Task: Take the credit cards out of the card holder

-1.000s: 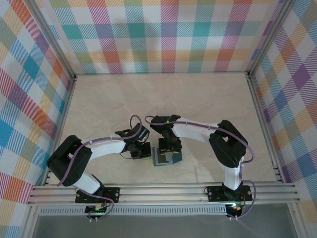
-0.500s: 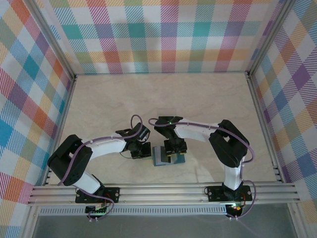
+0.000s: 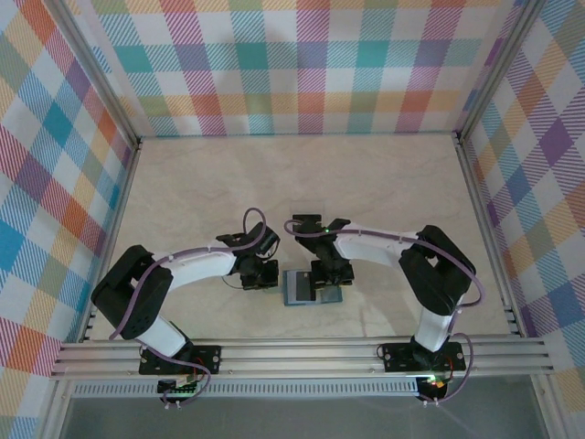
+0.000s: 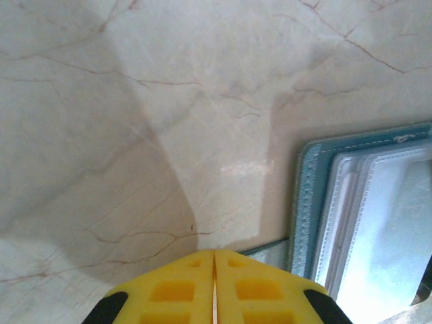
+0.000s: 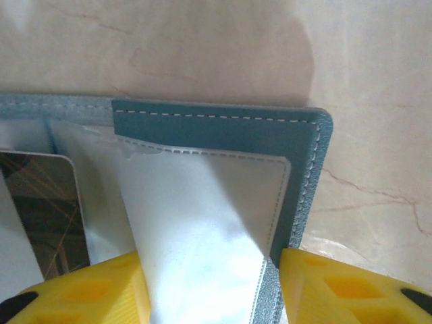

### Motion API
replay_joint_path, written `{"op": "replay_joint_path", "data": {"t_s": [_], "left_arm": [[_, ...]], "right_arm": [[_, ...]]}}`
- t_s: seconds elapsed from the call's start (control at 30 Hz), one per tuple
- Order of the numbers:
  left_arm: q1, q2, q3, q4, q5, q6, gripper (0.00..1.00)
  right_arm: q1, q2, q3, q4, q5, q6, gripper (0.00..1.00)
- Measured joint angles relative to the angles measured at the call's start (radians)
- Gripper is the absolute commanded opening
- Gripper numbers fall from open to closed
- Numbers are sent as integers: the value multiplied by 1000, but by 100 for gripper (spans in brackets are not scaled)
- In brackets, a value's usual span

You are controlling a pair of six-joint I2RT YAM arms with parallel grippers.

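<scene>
The teal card holder [image 3: 297, 288] lies open on the marble table between the two arms. My right gripper [image 3: 329, 277] is over its right half. In the right wrist view the yellow fingers [image 5: 337, 287] straddle the card holder [image 5: 223, 125], part open around its pale inner pocket and teal edge. One dark credit card [image 5: 40, 209] sits in a pocket to the left of them. My left gripper [image 3: 263, 274] is just left of the holder, shut with nothing between its fingers. In the left wrist view the left gripper [image 4: 214, 253] points at bare table beside the card holder's stitched edge [image 4: 307, 202].
A clear plastic rectangle [image 3: 309, 204] lies on the table behind the arms. Plaid walls enclose the left, back and right sides. An aluminium rail [image 3: 302, 352] runs along the near edge. A thin grey strip [image 4: 273, 251] lies by the left fingertips.
My right gripper has moved right and slightly nearer, and the holder's right half has gone with it, so the holder lies more open. The left gripper has barely shifted and stays shut.
</scene>
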Motion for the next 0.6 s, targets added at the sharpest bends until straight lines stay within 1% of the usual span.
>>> {"op": "replay_joint_path", "data": {"t_s": [0.2, 0.33, 0.6], "left_arm": [[0, 0, 59, -50, -14, 14, 9], [-11, 0, 101, -75, -14, 19, 9], [-98, 21, 187, -80, -12, 16, 10]], "right_arm": [[-9, -69, -17, 0, 0, 0, 53], [-14, -97, -34, 21, -29, -3, 54], [-14, -121, -38, 20, -37, -2, 54]]}}
